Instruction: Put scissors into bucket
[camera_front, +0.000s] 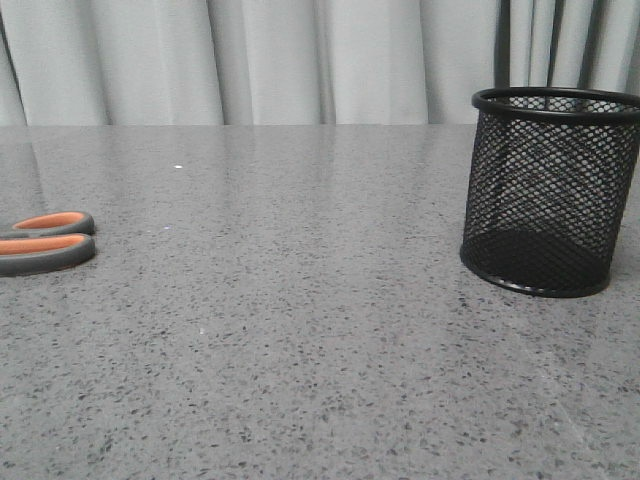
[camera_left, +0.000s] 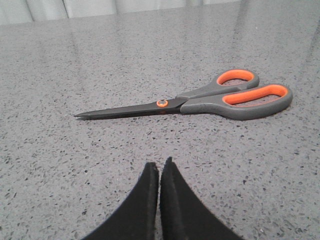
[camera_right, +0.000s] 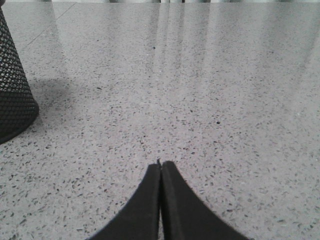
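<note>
Ahead of the left gripper (camera_left: 159, 167), a little way off on the speckled grey bench (camera_front: 320, 330), the scissors (camera_left: 200, 100) lie flat with blades closed, crosswise to the jaws. Their orange-lined loops and slim dark tips point to opposite sides of the jaw line, and the pivot sits nearly straight ahead of the fingertips. The left jaws are pressed together with nothing between them. The right gripper (camera_right: 160, 167) is the same, tips closed and empty, over bare bench, with the bucket (camera_right: 12, 85) off to one side of it and somewhat ahead. In the front view the bucket (camera_front: 550, 190) stands upright and looks empty, well apart from the scissors (camera_front: 45, 240), of which only the loops show at the frame's edge.

Nothing has been picked up yet, so the whole task remains.

The risks follow from how things lie. The left jaws must open before they descend; brought down closed, they would shove the scissors along the smooth bench instead of taking them. The scissors lie low and flat, so a grip on the thin blades could slip or tip. A hold near the pivot or handle shanks looks safer. An off-centre grasp would let the heavier handle end swing down in transit. At the bucket, the scissors seem about as long as it is tall, so a slanted entry could catch the rim or tip the light mesh cup over.
</note>
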